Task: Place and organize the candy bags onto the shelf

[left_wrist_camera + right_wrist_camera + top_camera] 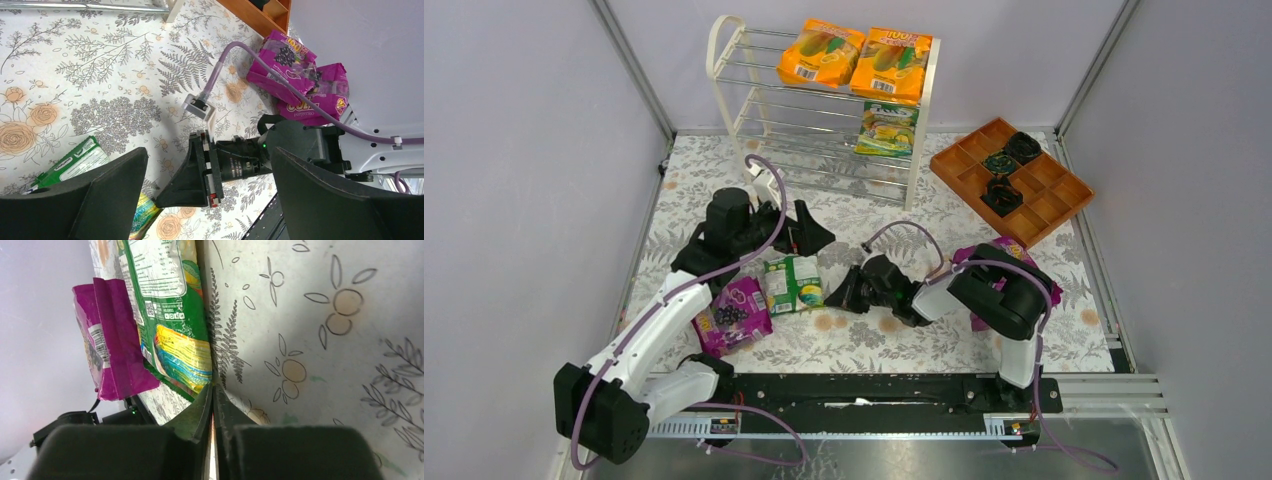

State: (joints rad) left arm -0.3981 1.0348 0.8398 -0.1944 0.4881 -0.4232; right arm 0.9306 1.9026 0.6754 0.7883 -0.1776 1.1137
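Right pincer (213, 390) squeezed shut, green candy bag (170, 305) corner right at its tips, grip unclear. Left pincer (207, 152) wide open, empty.

Counts: 2 orange bags (820, 53); 2 green-yellow bags (887, 127), 1 btwn left end effector (819, 232) & right end effector (832, 297); 3 purple bags (734, 313), 2 behind right one; 1 shelf (921, 140); 1 tray (1052, 205); 3 black round items (1001, 193).
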